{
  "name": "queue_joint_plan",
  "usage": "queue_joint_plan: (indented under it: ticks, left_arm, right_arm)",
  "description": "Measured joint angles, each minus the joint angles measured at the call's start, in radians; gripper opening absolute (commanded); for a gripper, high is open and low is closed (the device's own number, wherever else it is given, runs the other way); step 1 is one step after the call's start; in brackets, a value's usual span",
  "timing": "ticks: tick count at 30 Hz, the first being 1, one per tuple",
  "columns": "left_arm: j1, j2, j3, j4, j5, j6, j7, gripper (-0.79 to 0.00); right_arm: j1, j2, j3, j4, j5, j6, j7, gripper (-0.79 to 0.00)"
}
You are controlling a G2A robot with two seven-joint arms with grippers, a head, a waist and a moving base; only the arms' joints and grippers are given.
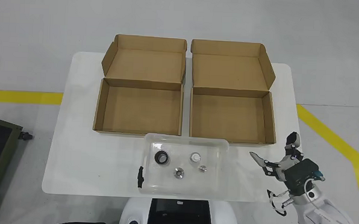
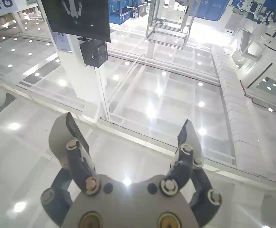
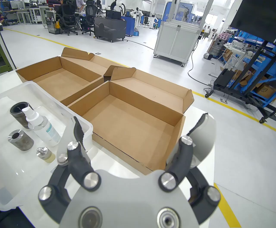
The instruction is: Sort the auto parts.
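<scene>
The parts (image 1: pixel 162 157) are waiting in the tray (image 1: pixel 221 144), boxes (image 1: pixel 138 110) lying open behind it for sorting. The right gripper (image 3: pixel 140 123) and left gripper (image 2: pixel 128 121) are holding fingers spread, empty.

Grey metal base plate on the right gripper (image 3: pixel 140 116), with black link bars, round silver screw heads, pale finger shells and black ribbed pads. The left gripper (image 2: pixel 127 117) has the same build, its screw heads brass-tinted. The white-cased right arm (image 1: pixel 325 218) has a thin white cable (image 1: pixel 310 187) at the wrist.
</scene>
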Motion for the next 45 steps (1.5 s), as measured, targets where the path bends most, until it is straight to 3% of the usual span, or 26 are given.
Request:
queue_joint_plan:
  ticks: [23, 32, 45]
  left_arm:
    - [0.0, 0.0, 0.0, 0.0, 0.0, 0.0, 0.0, 0.0]
    - [0.0, 0.0, 0.0, 0.0, 0.0, 0.0, 0.0, 0.0]
    - [0.0, 0.0, 0.0, 0.0, 0.0, 0.0, 0.0, 0.0]
  right_arm:
    - [0.001, 0.0, -0.002, 0.0, -0.001, -0.002, 0.002, 0.0]
    - [0.061, 0.005, -0.103, 0.001, 0.006, -0.091, 0.11, 0.0]
    - [0.226, 0.016, -0.321, -0.02, -0.051, -0.287, 0.321, 0.0]
